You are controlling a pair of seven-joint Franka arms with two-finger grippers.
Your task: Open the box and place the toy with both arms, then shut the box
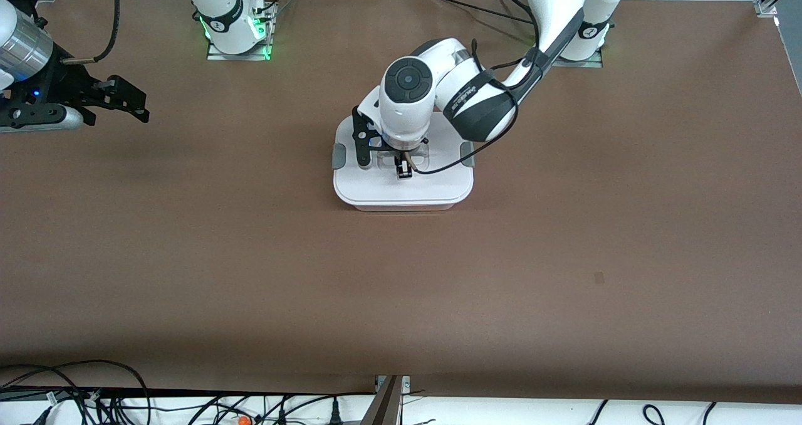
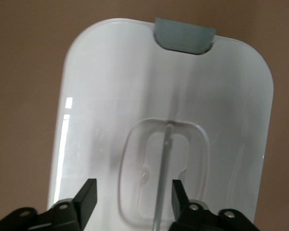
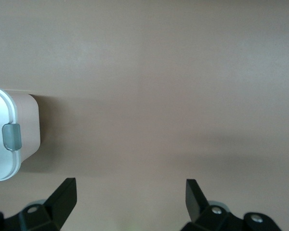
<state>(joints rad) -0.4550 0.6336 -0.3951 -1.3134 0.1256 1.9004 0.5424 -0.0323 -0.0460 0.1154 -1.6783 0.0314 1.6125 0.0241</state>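
Observation:
The box (image 1: 401, 190) stands closed in the middle of the table, its white lid held by grey side clips (image 1: 338, 155). My left gripper (image 1: 404, 167) is low over the lid, open and holding nothing. In the left wrist view its fingertips (image 2: 133, 190) straddle the recessed central handle (image 2: 164, 163) of the lid (image 2: 111, 86). My right gripper (image 1: 135, 102) waits open and empty over bare table at the right arm's end. The right wrist view shows its open gripper (image 3: 131, 187) and one end of the box (image 3: 0, 144) with a clip (image 3: 11, 136). The toy is out of view.
The arm bases (image 1: 235, 30) stand along the table's edge farthest from the front camera. Loose cables (image 1: 94, 393) and a metal bracket (image 1: 388, 400) lie along the edge nearest it. Brown tabletop (image 1: 564, 256) surrounds the box.

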